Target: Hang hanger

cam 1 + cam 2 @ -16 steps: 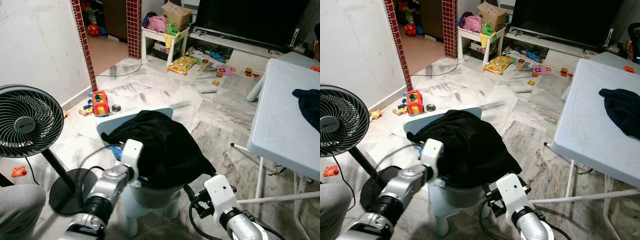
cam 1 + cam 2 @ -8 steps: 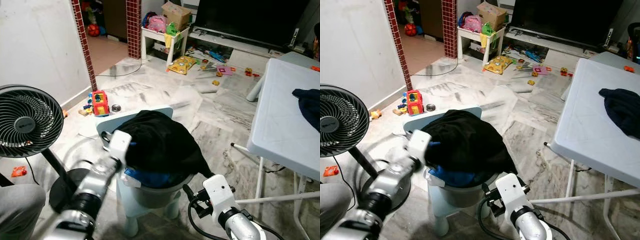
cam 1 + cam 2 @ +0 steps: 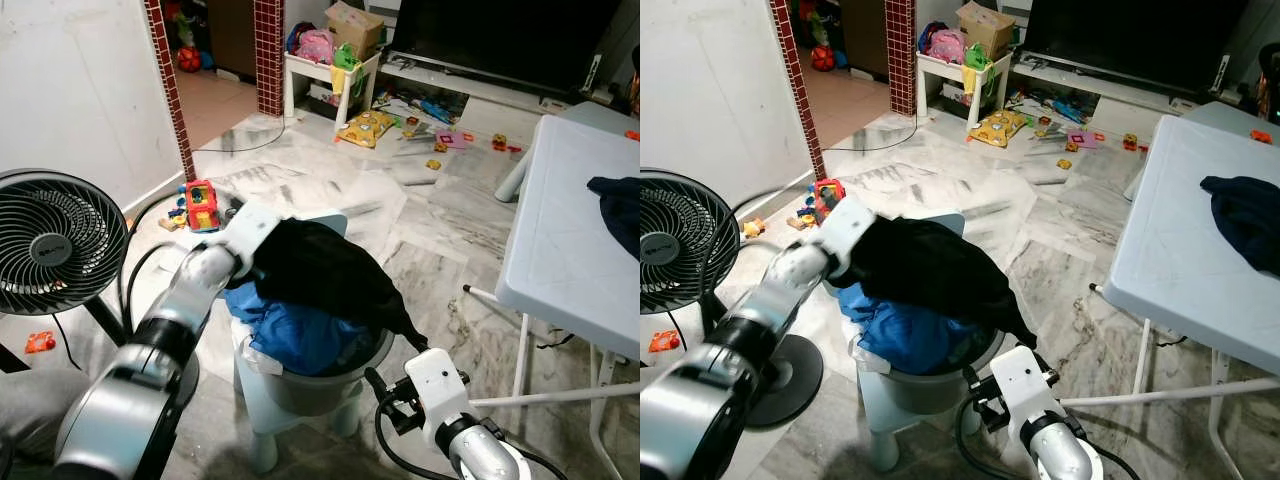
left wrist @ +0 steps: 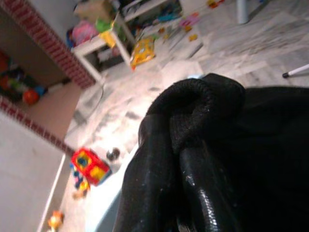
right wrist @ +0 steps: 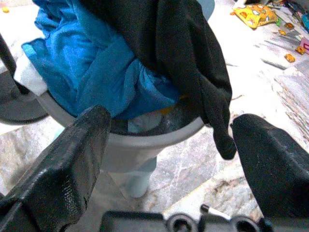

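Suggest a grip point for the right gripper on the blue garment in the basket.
Probably the bunched fold at the top of the blue garment, from above on the front-left side, where it is bare. The black garment, held by the left gripper, drapes its rear and right. The right gripper is open, low beside the basket.

Two black garments: one over the one grey basket, one at right on the one white table. One blue cloth, one fan.

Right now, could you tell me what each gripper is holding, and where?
The left gripper pinches a bunched edge of the black garment; the right gripper holds nothing.
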Tool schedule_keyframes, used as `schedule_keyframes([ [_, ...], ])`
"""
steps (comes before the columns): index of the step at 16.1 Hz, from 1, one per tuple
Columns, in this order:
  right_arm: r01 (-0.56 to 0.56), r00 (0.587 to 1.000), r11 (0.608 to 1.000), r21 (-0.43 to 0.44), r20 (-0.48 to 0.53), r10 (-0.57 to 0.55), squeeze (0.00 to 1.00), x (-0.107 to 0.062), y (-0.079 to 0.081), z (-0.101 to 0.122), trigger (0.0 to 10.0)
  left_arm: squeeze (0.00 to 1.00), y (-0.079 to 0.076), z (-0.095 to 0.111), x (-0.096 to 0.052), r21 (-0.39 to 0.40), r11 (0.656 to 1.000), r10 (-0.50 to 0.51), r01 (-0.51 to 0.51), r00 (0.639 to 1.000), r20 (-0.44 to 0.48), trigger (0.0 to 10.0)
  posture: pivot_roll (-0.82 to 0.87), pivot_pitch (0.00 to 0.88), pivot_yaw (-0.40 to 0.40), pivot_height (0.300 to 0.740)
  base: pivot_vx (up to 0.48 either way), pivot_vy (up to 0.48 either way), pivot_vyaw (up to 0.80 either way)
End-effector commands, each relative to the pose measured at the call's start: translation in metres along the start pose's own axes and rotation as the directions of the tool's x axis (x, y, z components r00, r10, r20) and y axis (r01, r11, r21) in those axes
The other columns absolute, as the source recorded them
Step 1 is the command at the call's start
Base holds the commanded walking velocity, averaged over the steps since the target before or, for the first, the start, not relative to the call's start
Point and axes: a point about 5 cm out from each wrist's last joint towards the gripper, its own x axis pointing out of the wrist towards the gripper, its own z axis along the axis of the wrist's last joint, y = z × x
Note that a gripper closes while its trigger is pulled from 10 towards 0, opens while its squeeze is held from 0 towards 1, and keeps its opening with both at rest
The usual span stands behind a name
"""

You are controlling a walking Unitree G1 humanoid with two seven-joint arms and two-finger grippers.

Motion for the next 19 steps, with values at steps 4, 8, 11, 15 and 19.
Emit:
schedule_keyframes([
  [4,0.03,1.0,1.0,-0.007,-0.007,-0.03,0.0,-0.005,-0.005,-0.002,10.0,0.0,-0.047,0.033,0.018,0.106,0.952,-0.295,0.286,0.952,0.083,0.0,-0.01,0.0,-0.031,0.74,0.0,0.0,0.0],
  [8,0.034,0.999,0.999,-0.012,-0.017,-0.034,0.0,-0.009,-0.006,-0.005,10.0,0.0,-0.097,0.013,0.012,0.15,0.82,-0.551,0.552,0.833,-0.048,0.0,-0.03,0.0,-0.028,0.74,0.0,0.0,0.0],
  [11,0.037,0.999,0.999,-0.016,-0.022,-0.037,0.0,-0.01,-0.007,-0.006,10.0,0.0,-0.092,0.001,0.012,0.05,0.867,-0.491,0.496,0.867,-0.09,0.0,-0.03,0.0,-0.029,0.74,0.0,0.0,0.0],
  [15,0.031,0.999,0.999,-0.015,-0.028,-0.031,0.0,-0.009,-0.004,-0.008,10.0,0.0,-0.067,-0.005,0.014,-0.24,0.927,-0.317,0.289,0.944,-0.088,4.7,-0.02,0.0,-0.037,0.74,0.0,0.0,0.0],
  [19,0.027,0.999,0.999,-0.023,-0.026,-0.028,0.0,-0.009,-0.004,-0.008,10.0,0.0,-0.049,-0.014,0.013,-0.411,0.906,-0.176,0.099,0.972,-0.155,8.5,-0.02,0.0,-0.045,0.74,0.0,0.0,0.0],
])
